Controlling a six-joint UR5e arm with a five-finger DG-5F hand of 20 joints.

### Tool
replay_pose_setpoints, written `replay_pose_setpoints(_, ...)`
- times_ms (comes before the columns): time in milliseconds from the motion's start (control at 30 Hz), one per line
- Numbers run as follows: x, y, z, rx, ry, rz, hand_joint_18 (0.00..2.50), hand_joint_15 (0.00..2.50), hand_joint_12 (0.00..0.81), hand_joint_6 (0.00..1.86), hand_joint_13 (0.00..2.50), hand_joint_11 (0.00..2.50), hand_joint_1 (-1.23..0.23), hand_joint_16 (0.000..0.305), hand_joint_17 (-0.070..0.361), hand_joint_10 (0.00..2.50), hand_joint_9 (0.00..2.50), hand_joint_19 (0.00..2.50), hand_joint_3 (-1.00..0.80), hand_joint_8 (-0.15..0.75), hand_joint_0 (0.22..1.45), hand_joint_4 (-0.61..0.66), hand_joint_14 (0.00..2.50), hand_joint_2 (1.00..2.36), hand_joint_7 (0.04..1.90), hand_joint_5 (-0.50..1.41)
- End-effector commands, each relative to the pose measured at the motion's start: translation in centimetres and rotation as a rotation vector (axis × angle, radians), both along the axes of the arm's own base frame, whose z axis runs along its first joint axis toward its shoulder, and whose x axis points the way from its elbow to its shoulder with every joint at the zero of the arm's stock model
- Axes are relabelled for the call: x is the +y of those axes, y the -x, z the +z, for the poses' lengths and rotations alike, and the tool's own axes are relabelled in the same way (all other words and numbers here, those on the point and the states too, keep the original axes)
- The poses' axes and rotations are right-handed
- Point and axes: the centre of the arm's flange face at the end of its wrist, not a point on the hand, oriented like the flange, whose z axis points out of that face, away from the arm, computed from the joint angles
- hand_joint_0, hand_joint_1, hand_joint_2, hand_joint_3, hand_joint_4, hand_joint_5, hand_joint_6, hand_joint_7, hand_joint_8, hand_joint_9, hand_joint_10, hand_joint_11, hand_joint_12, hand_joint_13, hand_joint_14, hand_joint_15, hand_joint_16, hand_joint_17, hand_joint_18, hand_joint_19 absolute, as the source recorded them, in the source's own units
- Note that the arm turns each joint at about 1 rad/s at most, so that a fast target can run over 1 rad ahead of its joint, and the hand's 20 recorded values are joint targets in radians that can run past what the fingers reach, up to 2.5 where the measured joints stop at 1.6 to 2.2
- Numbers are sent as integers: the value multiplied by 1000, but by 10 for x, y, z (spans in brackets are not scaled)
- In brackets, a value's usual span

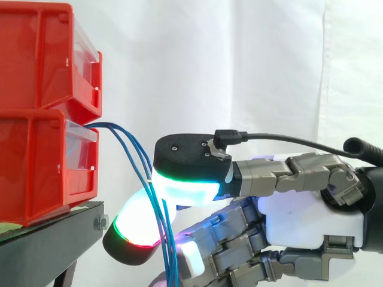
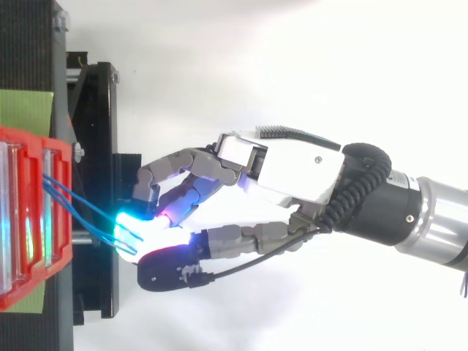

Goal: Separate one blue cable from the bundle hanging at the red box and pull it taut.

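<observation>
Side view. Two red bins (image 1: 36,89) are stacked at the left on a black stand (image 1: 48,245), with a white curtain (image 1: 239,60) behind. Each bin has a clear front panel. The blue cables (image 1: 163,233) leave the front of the lower bin (image 1: 30,173), arc outward and hang down as a loose group of strands. The hand (image 1: 311,221) comes in from the right with its fingers curled. One black-backed pad glowing green and cyan (image 1: 185,182) sits above, and a white pad with a red and green rim (image 1: 137,224) sits below and to its left. The strands run down between these two pads, crossing the edge of the upper one. I cannot tell how many strands are actually held.

Top view. The red bins (image 2: 29,281) are at the left edge, on the stand (image 2: 95,131), which carries a green sheet (image 2: 25,110). The cables (image 2: 73,201) slant from the bin front to the cyan fingertips (image 2: 131,223). The thumb (image 2: 168,272) closes against those fingertips from the other side, so the hand (image 2: 292,172) is pinched on the cables just off the stand's edge.
</observation>
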Motion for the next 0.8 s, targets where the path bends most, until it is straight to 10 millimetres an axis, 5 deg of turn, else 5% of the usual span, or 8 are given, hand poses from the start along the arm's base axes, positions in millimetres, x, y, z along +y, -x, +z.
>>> replay_pose_setpoints(0,0,0,0,-4,-16,1,663,628,360,881,851,1074,-684,49,109,25,1038,652,-291,322,597,130,24,1019,973,-221)
replay_pose_setpoints(200,-2,-1,0,-16,-35,4,674,699,369,865,922,1094,-650,50,112,24,1047,659,-494,320,564,148,23,1000,968,-224)
replay_pose_setpoints(533,-6,-5,1,-47,-44,35,698,713,375,858,1012,1064,-646,50,112,24,1044,638,-486,334,570,153,25,1001,959,-229)
replay_pose_setpoints(667,-7,-11,-25,-50,-80,45,703,695,376,857,1043,973,-646,50,111,25,1007,629,-469,347,573,155,23,1003,954,-232)
replay_pose_setpoints(767,-7,-14,-23,-81,-98,56,705,686,371,854,1047,932,-647,49,111,25,995,630,-457,347,572,160,24,1004,947,-235)
